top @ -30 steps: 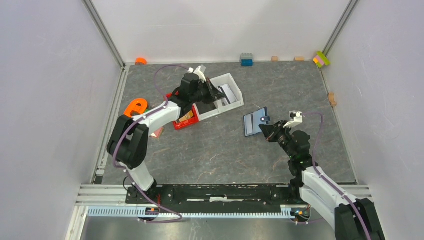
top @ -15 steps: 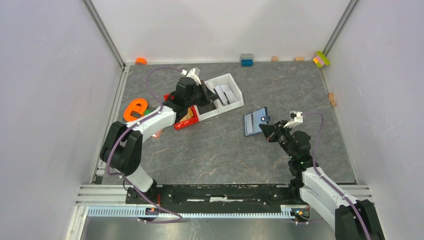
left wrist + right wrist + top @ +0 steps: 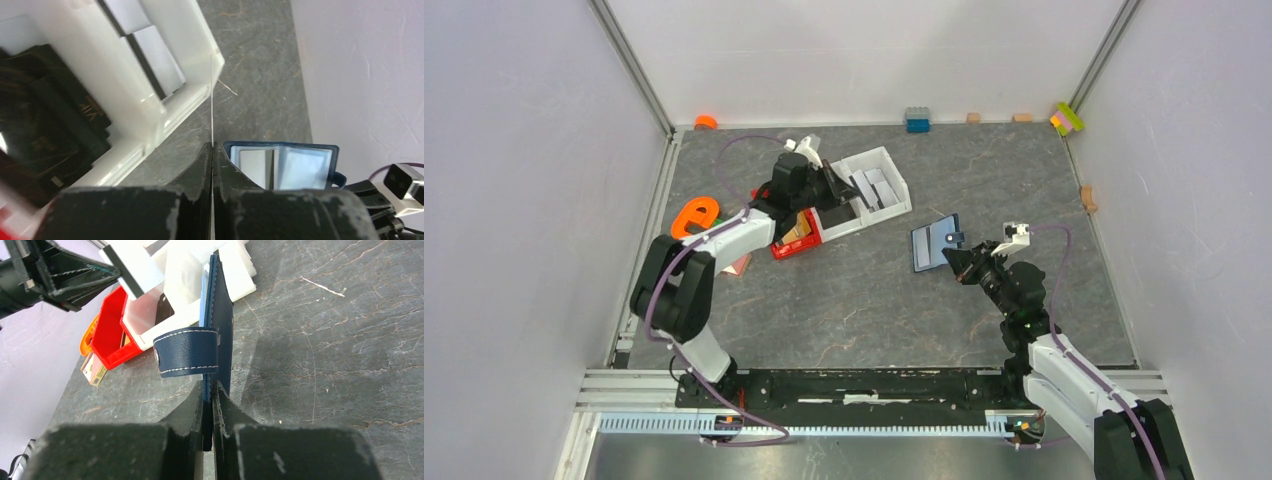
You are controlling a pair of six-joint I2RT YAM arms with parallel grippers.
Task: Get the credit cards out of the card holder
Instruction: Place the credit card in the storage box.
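The navy card holder (image 3: 932, 244) is held open and nearly flat over the mat, and my right gripper (image 3: 960, 260) is shut on its edge. In the right wrist view the holder's edge (image 3: 222, 325) runs up from the gripper (image 3: 210, 395), with its strap tab (image 3: 187, 352) folded across. The left wrist view shows its light blue inside (image 3: 300, 167). My left gripper (image 3: 832, 187) hovers at the white bin (image 3: 894, 160), shut (image 3: 212, 150) on a thin credit card (image 3: 212, 100) seen edge-on. Two light grey credit cards (image 3: 874, 187) lie in the bin's right compartment.
A black item (image 3: 45, 130) fills the white bin's other compartment. A red bin (image 3: 789, 247) with brown pieces sits beside it, and an orange object (image 3: 694, 213) lies further left. Small blocks (image 3: 916, 119) line the back wall, with more along the right edge (image 3: 1088, 197).
My left gripper has drawn back to the left from over the white bin's right compartment, staying shut. The right gripper and the card holder have not moved.
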